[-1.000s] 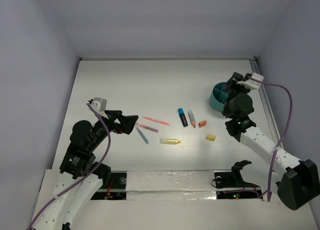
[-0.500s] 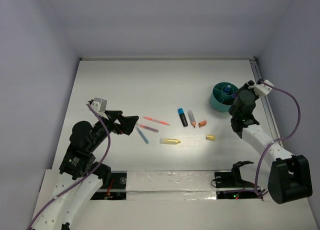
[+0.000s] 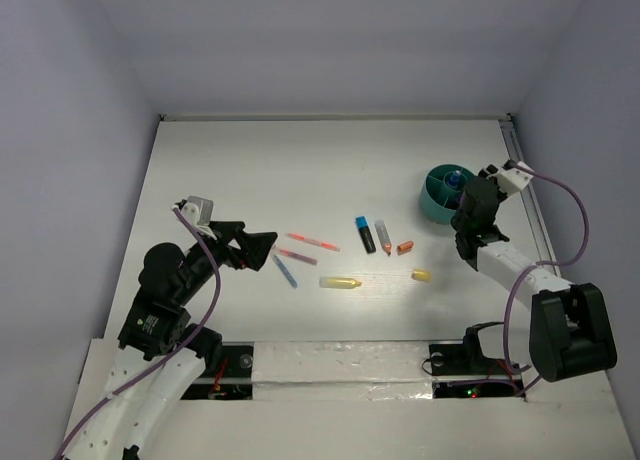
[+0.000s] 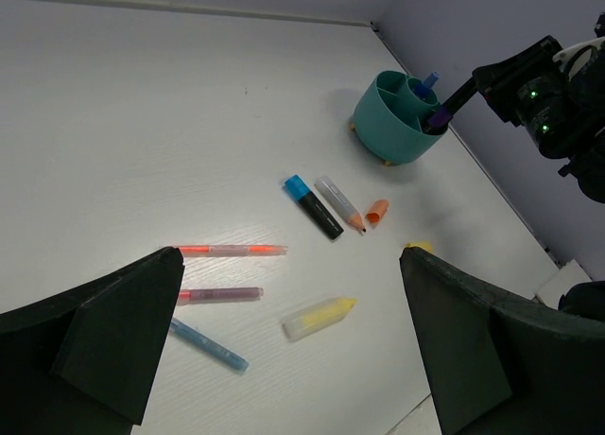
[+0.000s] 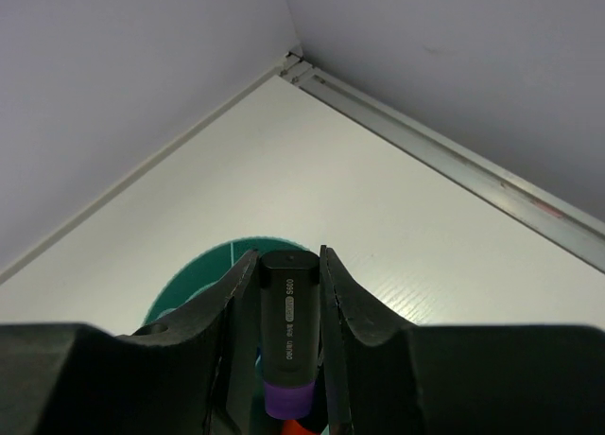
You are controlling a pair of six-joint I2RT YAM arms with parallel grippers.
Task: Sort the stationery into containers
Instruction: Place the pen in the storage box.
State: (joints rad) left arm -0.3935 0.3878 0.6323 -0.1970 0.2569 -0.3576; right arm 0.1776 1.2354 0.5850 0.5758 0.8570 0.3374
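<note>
The teal cup stands at the right with a blue pen in it. My right gripper is at its right rim, shut on a black marker with a purple end, held over the cup. On the table lie an orange pen, a purple pen, a blue pen, a yellow highlighter, a black marker with a blue cap, a grey marker, an orange cap and a yellow cap. My left gripper is open and empty, left of the pens.
The table's right edge has a metal rail close behind the cup. Walls close the table at the back and both sides. In the left wrist view the cup is far right, and the yellow highlighter lies between my fingers.
My right wrist has come down toward the cup's right rim with the marker still held. The left arm has not moved.
</note>
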